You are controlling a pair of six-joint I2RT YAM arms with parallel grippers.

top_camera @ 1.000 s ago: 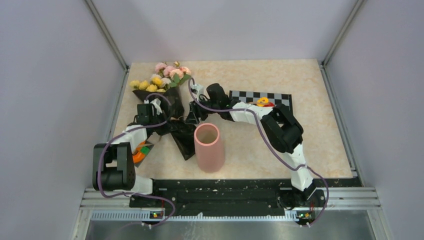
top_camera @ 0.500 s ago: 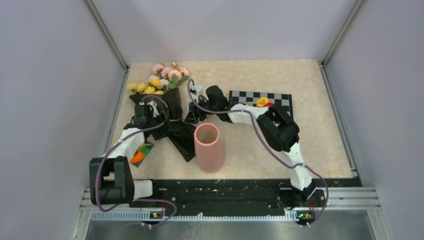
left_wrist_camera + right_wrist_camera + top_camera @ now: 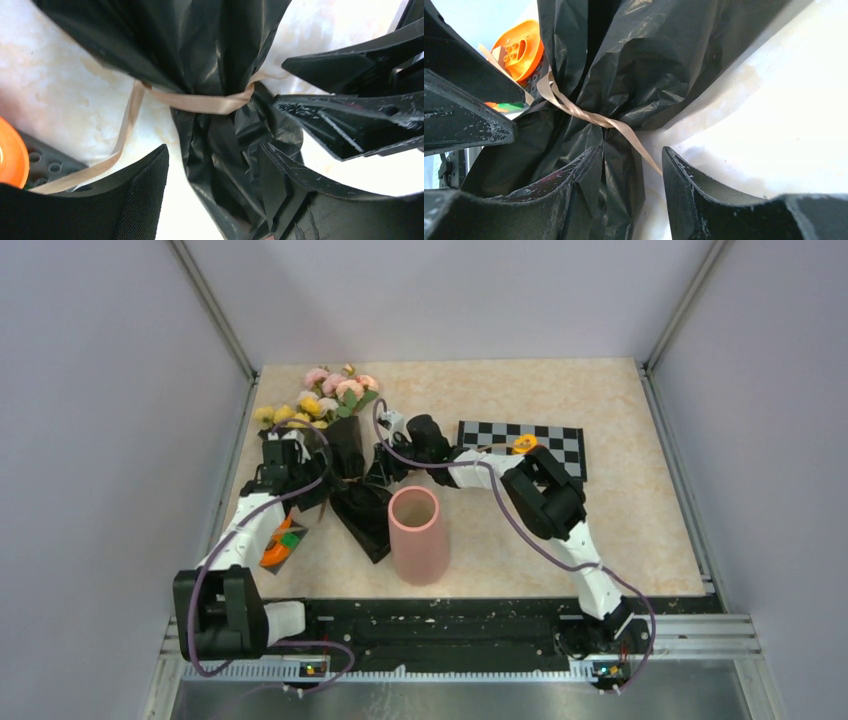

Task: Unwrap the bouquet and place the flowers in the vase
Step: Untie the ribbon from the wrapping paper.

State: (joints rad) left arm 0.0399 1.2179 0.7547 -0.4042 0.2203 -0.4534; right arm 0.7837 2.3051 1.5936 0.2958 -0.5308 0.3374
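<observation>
The bouquet lies at the table's back left, with pink, peach and yellow flowers (image 3: 325,398) at its far end. Its black wrapping (image 3: 362,508) runs toward the pink vase (image 3: 417,535), which stands upright near the front centre. A tan ribbon (image 3: 207,103) is still tied round the wrapping's neck, and a loose ribbon tail (image 3: 636,146) trails off. My left gripper (image 3: 215,150) is open, straddling the crumpled wrapping (image 3: 225,165) just below the tie. My right gripper (image 3: 633,150) faces it from the other side, open, with the ribbon tail and a fold of wrapping between its fingers. The stems are hidden.
A checkered mat (image 3: 545,438) lies behind the right arm with a yellow and red piece (image 3: 525,444) on it. Orange and green blocks (image 3: 282,544) sit on a dark plate beside the left arm. The orange block (image 3: 520,52) shows past the wrapping. Grey walls enclose the table.
My left gripper has gone from shut to open and drawn back and to the left. The bouquet's flower end shifted slightly left. My right gripper narrowed a little.
</observation>
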